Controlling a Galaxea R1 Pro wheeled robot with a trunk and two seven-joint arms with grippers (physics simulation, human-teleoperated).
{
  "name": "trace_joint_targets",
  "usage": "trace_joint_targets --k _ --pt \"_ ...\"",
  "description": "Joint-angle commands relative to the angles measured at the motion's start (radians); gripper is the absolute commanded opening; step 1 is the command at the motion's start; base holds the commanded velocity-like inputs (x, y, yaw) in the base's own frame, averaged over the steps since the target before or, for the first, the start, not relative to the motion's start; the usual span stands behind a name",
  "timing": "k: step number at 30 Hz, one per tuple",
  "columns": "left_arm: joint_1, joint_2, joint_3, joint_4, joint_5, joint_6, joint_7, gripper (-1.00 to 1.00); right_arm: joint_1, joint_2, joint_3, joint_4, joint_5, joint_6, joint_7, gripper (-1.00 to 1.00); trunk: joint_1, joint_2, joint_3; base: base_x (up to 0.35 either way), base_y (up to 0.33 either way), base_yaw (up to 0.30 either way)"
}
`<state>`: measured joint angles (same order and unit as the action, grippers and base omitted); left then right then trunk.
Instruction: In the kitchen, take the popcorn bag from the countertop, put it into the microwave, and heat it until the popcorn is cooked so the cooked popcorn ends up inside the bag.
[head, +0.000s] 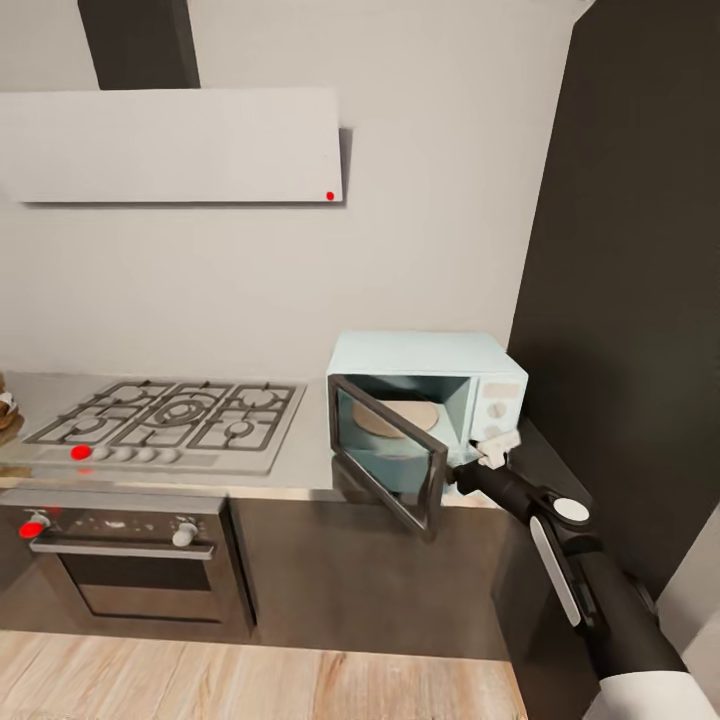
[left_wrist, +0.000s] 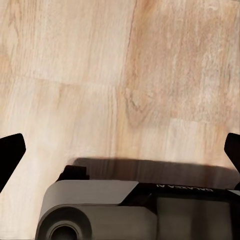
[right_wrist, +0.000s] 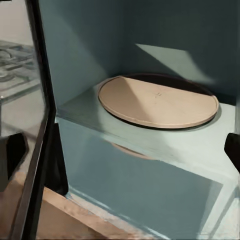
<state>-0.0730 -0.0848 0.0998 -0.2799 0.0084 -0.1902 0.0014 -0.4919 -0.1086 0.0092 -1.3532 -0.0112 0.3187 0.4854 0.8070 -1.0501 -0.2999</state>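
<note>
The pale-blue microwave (head: 430, 362) stands on the steel countertop (head: 312, 450) with its dark glass door (head: 390, 462) swung open to the left. Inside it lies a bare tan turntable (head: 396, 418), (right_wrist: 157, 100). My right gripper (head: 497, 447) hovers just in front of the cavity's lower right corner, open and empty (right_wrist: 120, 152); its dark fingertips (right_wrist: 11, 155) stand wide apart. A tan crumpled sliver (head: 6, 410) at the counter's far left edge looks like the popcorn bag, mostly cut off. My left gripper (left_wrist: 120, 152) hangs open over the wood floor.
A gas hob (head: 170, 415) sits left of the microwave, with a steel-fronted oven (head: 130, 560) below and a range hood (head: 170, 145) above. A tall dark cabinet (head: 630, 280) closes the right side. Light wood floor (head: 250, 680) runs along the cabinets. My grey base (left_wrist: 100, 210) is under the left gripper.
</note>
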Motion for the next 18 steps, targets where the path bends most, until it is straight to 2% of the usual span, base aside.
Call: trace_joint_targets --k 1,11,18 --pt "-0.001 -0.001 0.004 0.001 0.001 -0.003 0.0 1.0 -0.001 -0.001 0.0 -0.001 -0.002 0.007 0.002 1.0 0.0 -0.001 -0.001 -0.19 0.0 0.0" --pt "-0.001 0.0 0.004 0.0 0.001 -0.003 0.0 1.0 0.001 0.007 0.003 0.002 -0.004 0.007 -0.009 1.0 0.0 -0.001 -0.001 -0.084 0.061 0.0" --pt "-0.001 0.0 0.004 0.0 0.001 -0.003 0.0 1.0 0.013 0.009 0.002 -0.002 -0.012 0.017 -0.01 1.0 0.0 -0.001 -0.001 -0.004 0.003 0.111"
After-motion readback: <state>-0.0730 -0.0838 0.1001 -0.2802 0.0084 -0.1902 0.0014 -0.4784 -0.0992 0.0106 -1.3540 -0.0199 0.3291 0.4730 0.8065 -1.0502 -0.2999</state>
